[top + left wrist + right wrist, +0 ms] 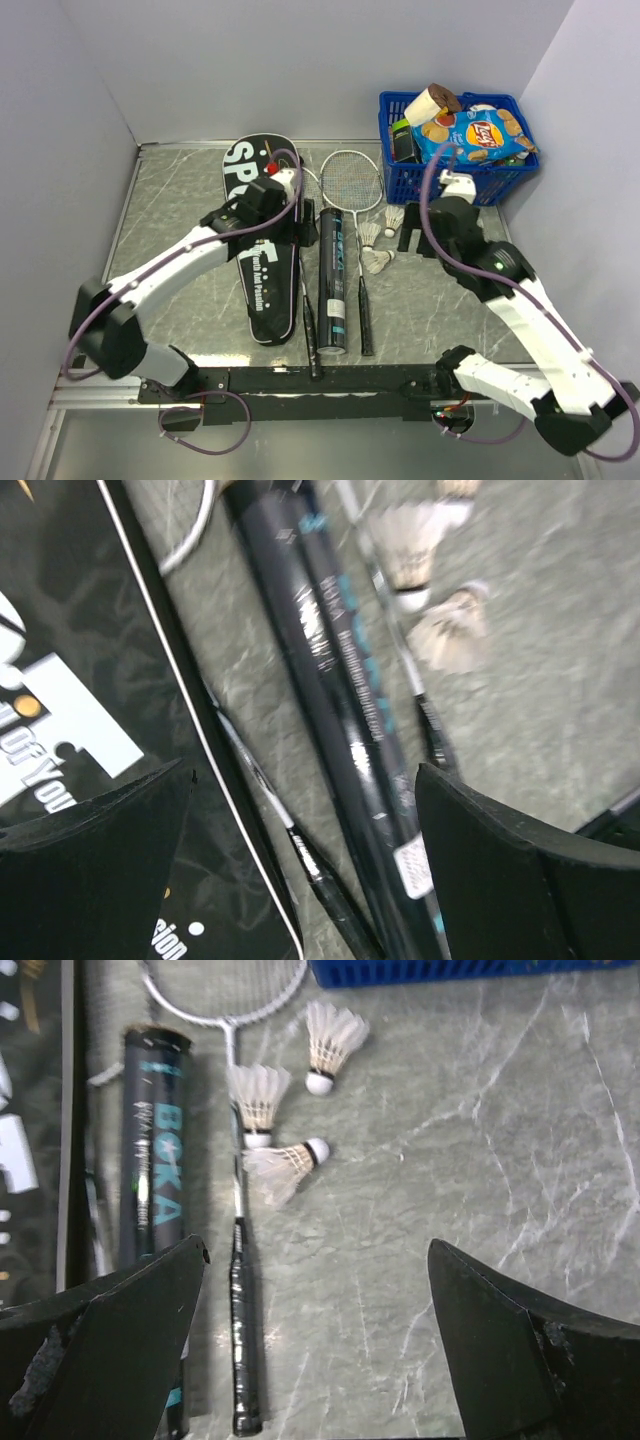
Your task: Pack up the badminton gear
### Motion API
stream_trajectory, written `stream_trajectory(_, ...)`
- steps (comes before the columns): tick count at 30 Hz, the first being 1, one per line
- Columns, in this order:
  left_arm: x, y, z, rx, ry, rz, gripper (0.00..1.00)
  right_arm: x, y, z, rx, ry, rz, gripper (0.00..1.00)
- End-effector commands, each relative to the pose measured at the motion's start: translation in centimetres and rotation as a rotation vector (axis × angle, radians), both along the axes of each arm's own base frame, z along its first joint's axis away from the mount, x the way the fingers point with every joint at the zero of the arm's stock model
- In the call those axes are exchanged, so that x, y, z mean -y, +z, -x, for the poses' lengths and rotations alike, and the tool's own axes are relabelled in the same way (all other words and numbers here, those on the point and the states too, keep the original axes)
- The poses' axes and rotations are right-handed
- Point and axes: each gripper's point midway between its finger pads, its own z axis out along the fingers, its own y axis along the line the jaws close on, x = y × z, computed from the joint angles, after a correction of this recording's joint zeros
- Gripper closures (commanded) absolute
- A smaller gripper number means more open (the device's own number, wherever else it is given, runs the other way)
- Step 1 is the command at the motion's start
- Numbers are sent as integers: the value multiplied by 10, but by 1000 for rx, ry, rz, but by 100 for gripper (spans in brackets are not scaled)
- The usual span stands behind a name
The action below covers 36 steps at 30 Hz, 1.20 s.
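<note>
The black "SPORT" cover (262, 250) lies left of centre, with a black tube with teal print (332, 280) beside it. One racket (350, 180) lies right of the tube. A second racket's shaft (260, 790) runs between cover and tube. Three white shuttlecocks (335, 1040) (258, 1095) (285, 1165) lie by the right racket's shaft. My left gripper (303, 232) (302, 780) hangs open over the second racket's shaft, with the cover (60, 680) and the tube (320, 670) to either side. My right gripper (418, 240) (318, 1250) hovers open over bare table, right of the racket handle (242, 1340). Neither holds anything.
A blue plastic basket (500, 180) of snack packets stands at the back right, close behind my right gripper. Grey walls close in the table at the back and on both sides. The arms' black base rail (320, 380) runs along the near edge.
</note>
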Motion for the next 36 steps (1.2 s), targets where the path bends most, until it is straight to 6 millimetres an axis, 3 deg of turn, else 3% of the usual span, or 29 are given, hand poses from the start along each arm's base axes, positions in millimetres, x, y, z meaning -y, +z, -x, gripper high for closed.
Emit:
stream_trajectory(1, 16, -1, -19, -7, 23, 37, 4, 0, 0, 12, -16, 34, -22, 0)
stream_trajectory(9, 44, -12, -44, 2, -18, 63, 4, -9, -11, 21, -40, 83, -73, 0)
stream_trajectory(18, 64, -46, -67, -43, -31, 31, 4, -7, -18, 27, -55, 85, -71, 0)
stream_trajectory(27, 73, -69, -90, -55, -13, -24, 3, -7, -17, 27, -46, 93, -69, 0)
stream_trajectory(36, 73, -112, -100, -116, 5, -110, 3, -8, -24, 27, -56, 96, -68, 0)
